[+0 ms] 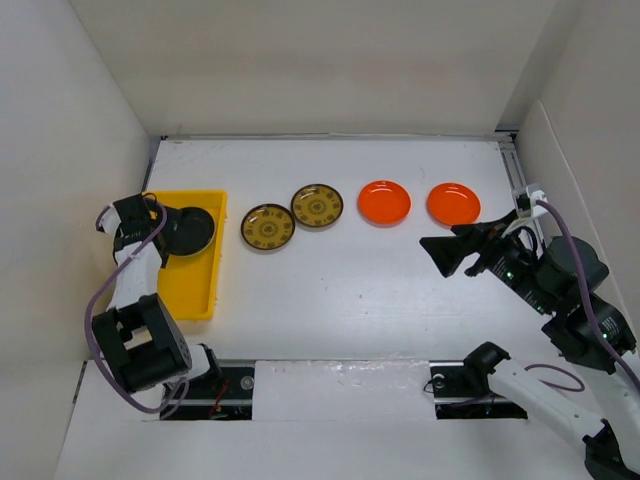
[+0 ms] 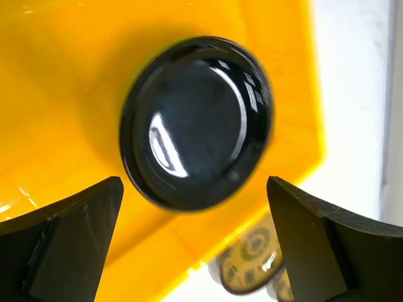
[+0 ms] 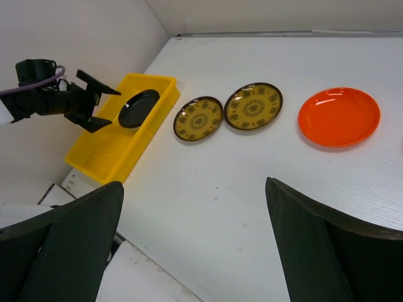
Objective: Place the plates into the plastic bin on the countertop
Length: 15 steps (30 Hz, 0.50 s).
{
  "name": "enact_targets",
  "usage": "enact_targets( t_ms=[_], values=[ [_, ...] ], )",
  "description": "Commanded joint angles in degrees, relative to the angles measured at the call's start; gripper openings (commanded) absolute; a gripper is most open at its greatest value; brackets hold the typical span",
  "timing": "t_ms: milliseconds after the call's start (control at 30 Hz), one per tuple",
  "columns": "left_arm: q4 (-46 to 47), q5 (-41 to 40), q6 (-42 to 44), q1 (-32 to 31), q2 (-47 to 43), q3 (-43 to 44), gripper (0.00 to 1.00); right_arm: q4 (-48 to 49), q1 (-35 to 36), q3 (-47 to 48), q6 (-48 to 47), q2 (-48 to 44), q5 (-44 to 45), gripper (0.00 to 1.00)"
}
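Plates first. The black plate (image 3: 138, 108) sits over the far end of the plastic bin (image 1: 190, 295). From the right wrist view it looks tilted, one edge up near the bin's wall, and I cannot tell whether it lies flat yet. A thin greenish edge shows beneath its rim in the left wrist view. This may be another plate under it, but it is too little to say.

The left gripper (image 3: 113, 108) hangs over that end of the bin with its fingers spread wide on either side of the black plate, touching nothing and carrying nothing.

Four plates are left out on the countertop (image 1: 350, 300), in a rough row beyond the bin:
- Two brown-gold plates (image 1: 267, 227) (image 1: 317, 206) lie just beside each other, nearest the bin.
- Two orange plates (image 1: 384, 202) (image 1: 453, 204) lie further right.

The right gripper (image 1: 437, 257) is also fully spread and empty, hovering near the rightmost orange plate without touching it.

Judgement: one plate is delivered for certain and at least four are still to go. No other plates are visible in any view.

Writing: none readable. The gold medallion pattern on the brown-gold pair is ornament, not legible text. No brand or label shows on the bin, plates or arms.
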Motion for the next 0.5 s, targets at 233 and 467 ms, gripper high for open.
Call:
enact_targets(
  t_ms=[233,467],
  values=[
    [-6.9,6.4,5.7,-7.7,-21.9,3.4,1.00,3.1,0.4,0.1,0.3,-0.5,0.4,1.00],
    [-1.2,-6.2,-10.2,-41.7,-25.7,-6.4,1.00,4.8,0.4,-1.0,0.8,1.2,0.9,1.00]
  ],
)
